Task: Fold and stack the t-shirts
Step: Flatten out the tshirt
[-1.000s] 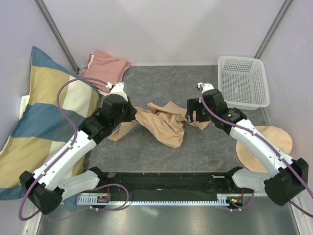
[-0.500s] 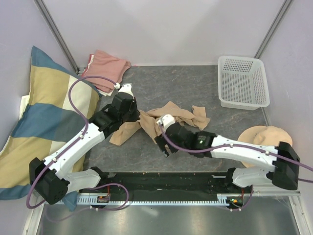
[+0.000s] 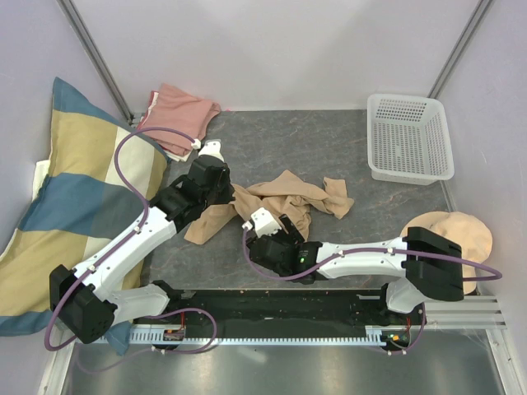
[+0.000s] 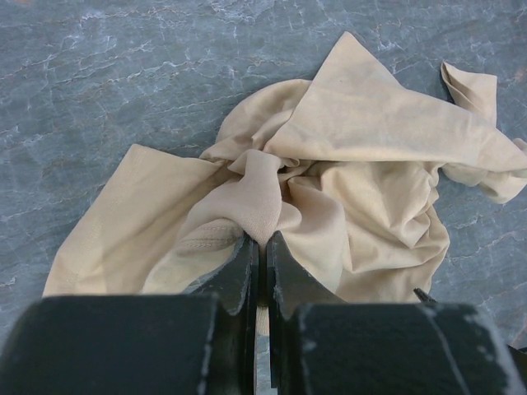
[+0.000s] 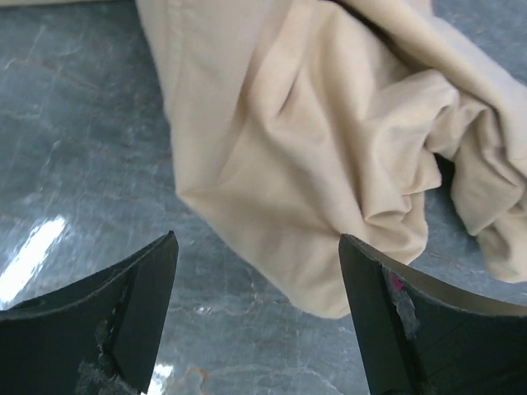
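The tan t-shirt [image 3: 284, 197] lies crumpled mid-table. My left gripper [image 3: 234, 200] is at its left end, shut on a pinched fold of the cloth; the left wrist view shows the jaws [image 4: 262, 240] closed with tan cloth [image 4: 362, 140] bunched between them. My right gripper [image 3: 284, 229] is low at the shirt's near edge, open and empty. In the right wrist view [image 5: 257, 245] the shirt's edge shows between its spread fingertips [image 5: 165, 255]. The salmon-pink t-shirt [image 3: 177, 115] lies folded at the back left corner.
A striped blue, yellow and cream pillow [image 3: 74, 214] leans along the left wall. A white basket [image 3: 408, 148] stands at the back right. A round beige hat [image 3: 461, 234] lies at the right edge, behind my right arm's base. A black rail [image 3: 272, 304] runs along the front.
My right arm swung left and nearer, now open at the shirt's near edge. The shirt's right end stayed on the table. The left gripper shifted slightly and stays shut.
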`<state>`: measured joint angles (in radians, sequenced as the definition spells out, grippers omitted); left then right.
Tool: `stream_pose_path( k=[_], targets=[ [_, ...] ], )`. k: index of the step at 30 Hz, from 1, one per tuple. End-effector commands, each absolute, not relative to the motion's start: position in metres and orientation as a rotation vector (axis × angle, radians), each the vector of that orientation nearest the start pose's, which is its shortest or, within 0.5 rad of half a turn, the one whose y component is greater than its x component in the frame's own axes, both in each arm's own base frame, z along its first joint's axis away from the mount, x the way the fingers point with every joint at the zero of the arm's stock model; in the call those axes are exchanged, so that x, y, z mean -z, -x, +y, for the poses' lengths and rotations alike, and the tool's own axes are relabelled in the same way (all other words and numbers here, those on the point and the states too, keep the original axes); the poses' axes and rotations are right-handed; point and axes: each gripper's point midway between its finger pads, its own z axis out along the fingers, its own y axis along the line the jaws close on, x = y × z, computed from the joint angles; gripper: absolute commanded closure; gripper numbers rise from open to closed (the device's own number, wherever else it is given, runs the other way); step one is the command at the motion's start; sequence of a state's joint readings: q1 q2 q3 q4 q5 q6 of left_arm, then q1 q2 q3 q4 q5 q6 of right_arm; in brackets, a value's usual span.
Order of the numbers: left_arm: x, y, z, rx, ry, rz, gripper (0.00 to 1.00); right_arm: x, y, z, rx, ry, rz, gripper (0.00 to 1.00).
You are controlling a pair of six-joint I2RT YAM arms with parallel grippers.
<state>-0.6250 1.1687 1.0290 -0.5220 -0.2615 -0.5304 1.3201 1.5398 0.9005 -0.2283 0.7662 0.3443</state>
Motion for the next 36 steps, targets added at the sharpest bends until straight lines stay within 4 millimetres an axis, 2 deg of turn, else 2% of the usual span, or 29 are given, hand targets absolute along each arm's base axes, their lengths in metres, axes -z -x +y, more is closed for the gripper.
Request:
stream_pose_path(
  k=[1, 11, 12, 13, 14, 15, 16, 20, 23, 24, 25, 26, 27, 29, 32, 35, 36],
  targets=[
    [-0.221, -0.299, -0.178, 0.348, 0.044, 2.159, 0.98, -0.092, -0.210, 0.313, 0.088, 0.642, 1.964, 0.13],
    [-0.218, -0.296, -0.175, 0.338, 0.048, 2.164, 0.98, -0.062, -0.209, 0.317, 0.128, 0.685, 1.994, 0.13],
    [-0.218, -0.296, -0.174, 0.337, 0.050, 2.163, 0.98, -0.058, -0.209, 0.316, 0.143, 0.697, 1.998, 0.18],
    [-0.216, -0.295, -0.174, 0.332, 0.052, 2.165, 0.98, -0.057, -0.209, 0.316, 0.148, 0.697, 1.997, 0.24],
    [-0.215, -0.295, -0.173, 0.331, 0.051, 2.168, 0.98, -0.055, -0.209, 0.316, 0.157, 0.699, 1.998, 0.35],
    [-0.216, -0.295, -0.173, 0.329, 0.051, 2.166, 0.98, -0.052, -0.210, 0.315, 0.169, 0.702, 1.999, 0.85],
    [-0.215, -0.295, -0.173, 0.327, 0.051, 2.166, 0.98, -0.055, -0.211, 0.313, 0.185, 0.675, 1.996, 1.00],
    [-0.214, -0.295, -0.171, 0.312, 0.045, 2.171, 0.98, -0.069, -0.213, 0.306, 0.193, 0.620, 1.984, 1.00],
    [-0.212, -0.292, -0.167, 0.299, 0.042, 2.179, 0.98, -0.101, -0.214, 0.300, 0.149, 0.550, 1.969, 1.00],
    [-0.212, -0.291, -0.166, 0.295, 0.041, 2.176, 0.98, -0.124, -0.214, 0.298, 0.100, 0.508, 1.953, 1.00],
    [-0.211, -0.289, -0.164, 0.292, 0.040, 2.177, 0.98, -0.137, -0.214, 0.295, 0.087, 0.494, 1.947, 1.00],
    [-0.210, -0.287, -0.162, 0.285, 0.037, 2.182, 0.98, -0.161, -0.213, 0.292, 0.032, 0.462, 1.926, 1.00],
    [-0.211, -0.286, -0.162, 0.289, 0.036, 2.178, 0.98, -0.172, -0.212, 0.287, 0.026, 0.464, 1.922, 1.00],
    [-0.213, -0.282, -0.161, 0.297, 0.028, 2.180, 0.98, -0.212, -0.210, 0.282, -0.064, 0.428, 1.891, 1.00],
    [-0.216, -0.274, -0.162, 0.327, 0.012, 2.188, 0.98, -0.250, -0.205, 0.276, -0.157, 0.457, 1.868, 1.00],
    [-0.224, -0.264, -0.159, 0.353, -0.002, 2.190, 0.98, -0.279, -0.198, 0.269, -0.214, 0.492, 1.855, 1.00],
    [-0.227, -0.262, -0.158, 0.361, -0.004, 2.186, 0.98, -0.281, -0.196, 0.265, -0.208, 0.508, 1.862, 1.00]
  ],
)
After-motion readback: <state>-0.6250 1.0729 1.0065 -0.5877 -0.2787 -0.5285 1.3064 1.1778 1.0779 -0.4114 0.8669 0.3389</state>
